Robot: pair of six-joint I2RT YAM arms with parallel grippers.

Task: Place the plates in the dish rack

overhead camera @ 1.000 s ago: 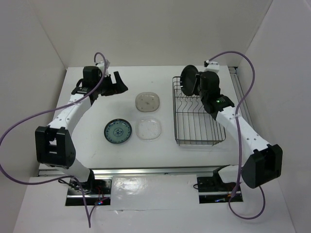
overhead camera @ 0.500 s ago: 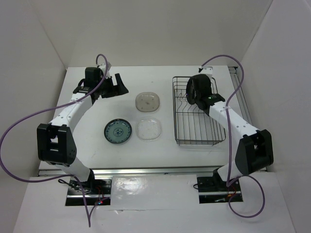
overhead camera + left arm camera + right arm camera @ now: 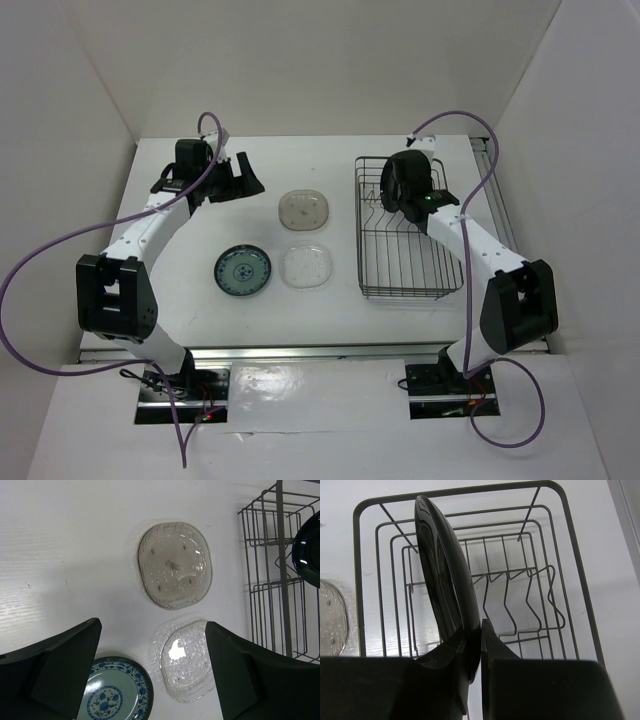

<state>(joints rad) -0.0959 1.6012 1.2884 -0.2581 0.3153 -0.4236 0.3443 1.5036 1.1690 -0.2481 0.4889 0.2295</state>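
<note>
My right gripper (image 3: 479, 635) is shut on the rim of the glossy black plate (image 3: 445, 575), held on edge over the far end of the dark wire dish rack (image 3: 405, 270), by its upright dividers (image 3: 520, 595). In the top view the black plate (image 3: 393, 180) sits above the rack's far left part. The beige plate (image 3: 304, 210), the clear glass plate (image 3: 306, 267) and the teal-blue patterned plate (image 3: 242, 271) lie flat on the table. My left gripper (image 3: 240, 178) is open and empty, hovering left of them; its view shows the beige plate (image 3: 174, 565), glass plate (image 3: 187, 660) and teal plate (image 3: 114, 692).
White walls enclose the table on three sides. The rack (image 3: 277, 570) stands to the right of the plates. Purple cables loop from both arms.
My right gripper has lowered the black plate from above the rack's far rim down into the rack's far end. The left arm has barely moved.
</note>
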